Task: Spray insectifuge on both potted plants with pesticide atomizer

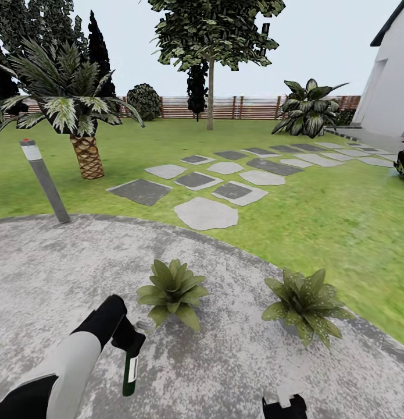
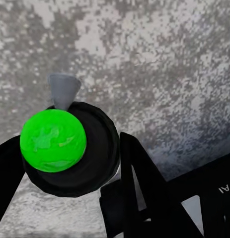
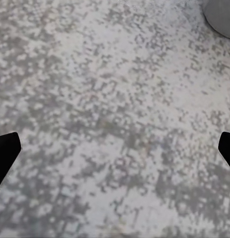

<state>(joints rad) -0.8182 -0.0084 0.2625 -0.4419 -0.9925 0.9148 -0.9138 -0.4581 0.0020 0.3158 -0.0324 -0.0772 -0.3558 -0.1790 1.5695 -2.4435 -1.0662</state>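
The left gripper [image 1: 127,340], clamped on the spray bottle [image 1: 130,372], holds it upright over the patio [image 1: 50,273], nozzle toward the nearer potted plant [image 1: 172,290], seemingly to spray, while the right gripper [image 1: 283,402] hangs spread apart.

Palm [image 1: 85,139], bollard light [image 1: 45,180], white house wall [image 1: 390,87]

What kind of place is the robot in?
It looks like a home garden. There is a green lawn with stepping stones, a round speckled patio with two small potted plants, and a wooden fence at the back.
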